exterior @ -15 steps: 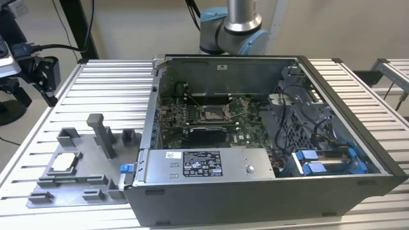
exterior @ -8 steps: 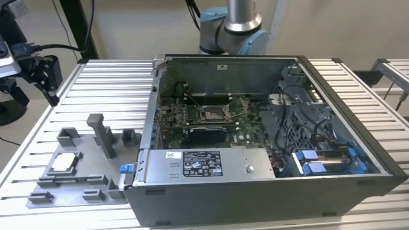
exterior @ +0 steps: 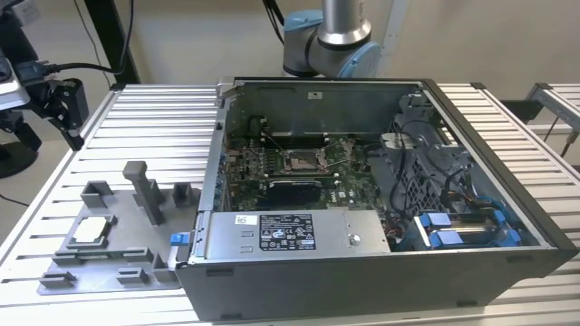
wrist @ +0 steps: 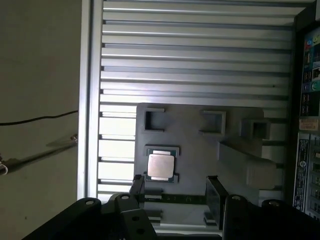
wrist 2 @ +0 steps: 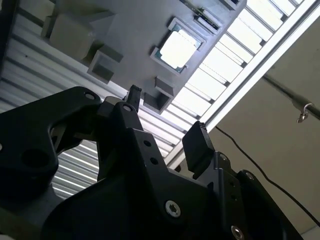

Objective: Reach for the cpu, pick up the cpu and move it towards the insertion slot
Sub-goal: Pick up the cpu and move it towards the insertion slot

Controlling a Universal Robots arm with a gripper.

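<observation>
The cpu (exterior: 91,231) is a small square chip with a silvery top, lying flat in a recess of the grey tray (exterior: 118,275) at the exterior view's left. My gripper (exterior: 62,109) hangs above and behind the tray, apart from the chip. In both wrist views the cpu (wrist: 161,166) (wrist 2: 177,48) lies just beyond my open gripper (wrist: 175,192) (wrist 2: 165,120), with nothing between the black fingertips (wrist: 215,197). The insertion slot (exterior: 303,161), a metal-framed socket on green board, sits inside the open computer case.
The open computer case (exterior: 381,272) takes up the middle and right of the ribbed metal table (exterior: 154,129). A silver labelled box (exterior: 290,234) and blue drive brackets (exterior: 462,227) sit inside it. Upright grey blocks (exterior: 145,190) stand on the tray beside the chip. The table edge (wrist: 90,100) runs close by.
</observation>
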